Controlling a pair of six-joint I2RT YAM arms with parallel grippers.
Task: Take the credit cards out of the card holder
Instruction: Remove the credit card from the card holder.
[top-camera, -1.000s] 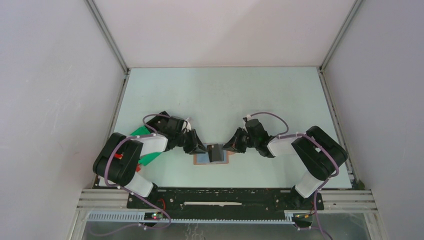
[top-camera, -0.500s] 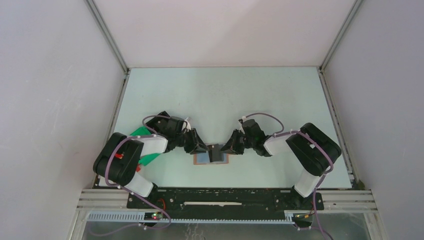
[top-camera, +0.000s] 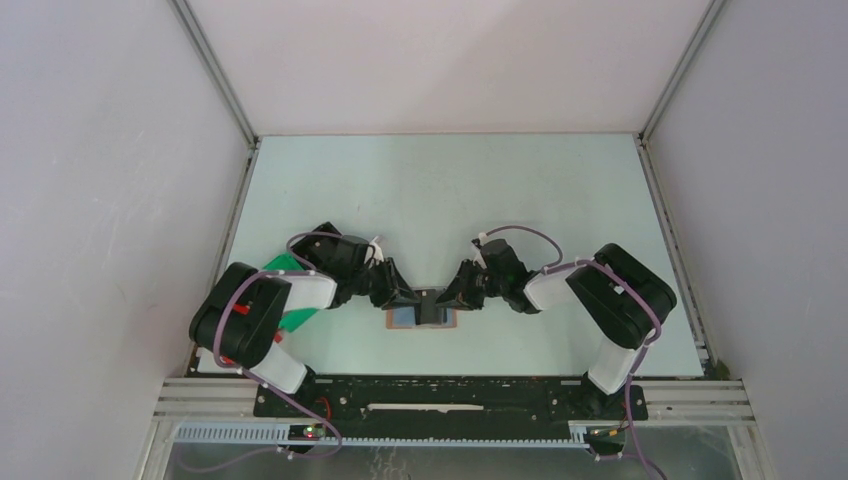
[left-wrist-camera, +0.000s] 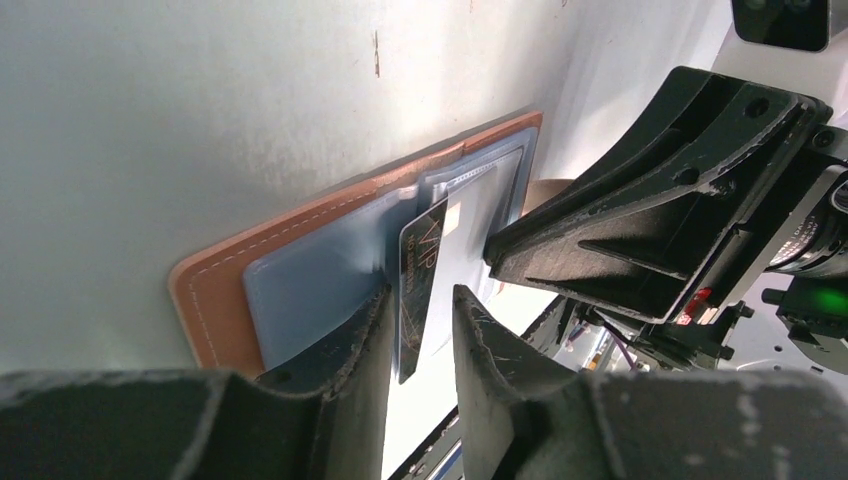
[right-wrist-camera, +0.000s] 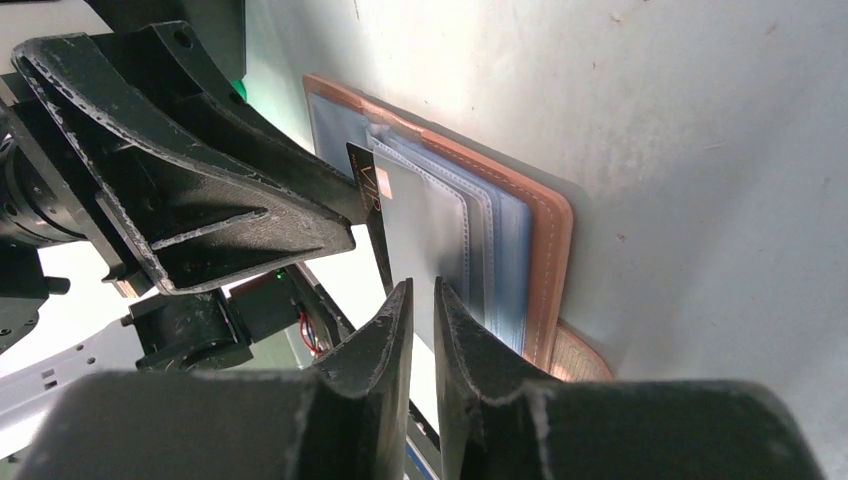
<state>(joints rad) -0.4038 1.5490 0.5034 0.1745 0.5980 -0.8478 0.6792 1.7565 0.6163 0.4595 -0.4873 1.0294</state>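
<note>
tan card holder (left-wrist-camera: 215, 290) lying open, black card (left-wrist-camera: 422, 240) between left hand's (left-wrist-camera: 421, 305) parted fingers (left-wrist-camera: 485, 350)

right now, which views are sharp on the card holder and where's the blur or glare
left wrist: card holder stitching crisp, black card lettering readable, own jaws soft, white blowout below; right wrist: holder sharp, near jaws blurred, blown-out patch lower left; top external: evenly lit, holder tiny and partly covered

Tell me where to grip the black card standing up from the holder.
Take the black card by its free top edge, clamping its two flat faces, coming from above. It stands on edge out of the open card holder, its lower end among the sleeves.
</note>
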